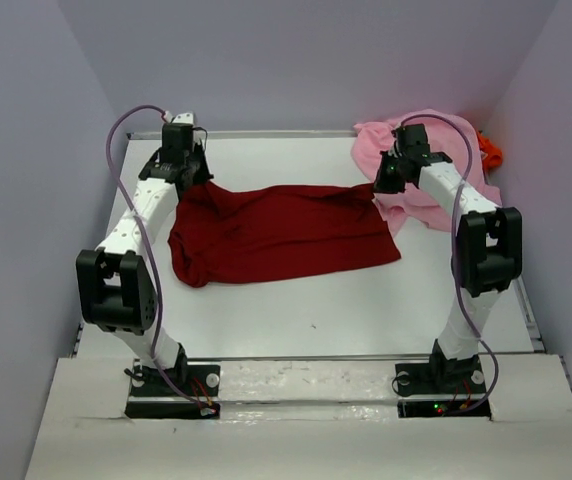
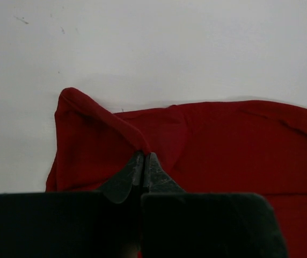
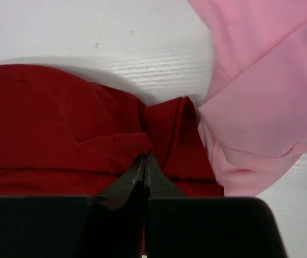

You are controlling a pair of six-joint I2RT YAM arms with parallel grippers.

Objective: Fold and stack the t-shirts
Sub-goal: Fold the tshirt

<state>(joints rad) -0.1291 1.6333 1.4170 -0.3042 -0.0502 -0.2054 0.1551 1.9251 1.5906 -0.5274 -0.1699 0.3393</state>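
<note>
Risk of a slip first: only thin pinches on the two far corners of the dark red t-shirt (image 1: 281, 232), so loss of either corner under an uneven pull. Clamped shut with the left end effector (image 2: 144, 164) on a raised fold at the far left corner; clamped likewise with the right end effector (image 3: 144, 164) on a small peak of red cloth at the far right corner.

Spread across the middle of the bench (image 1: 316, 310), wrinkled, with the near left corner bunched and rounded. Likely to carry that bunching into any fold and give a lopsided result. Touching the light pink t-shirt (image 1: 411, 160) at the far right corner; could drag pink cloth along if snagged by the moving red edge. Could also pull the shirt askew if lifted at unequal pace on the two sides.

Hard to judge: number of layers inside each pinch, and which cloth on top at the red-pink border. Orange t-shirt (image 1: 490, 150) only a sliver at the far right edge beside the pink heap, otherwise hidden. Sleeves and collar of the red shirt not made out.
</note>
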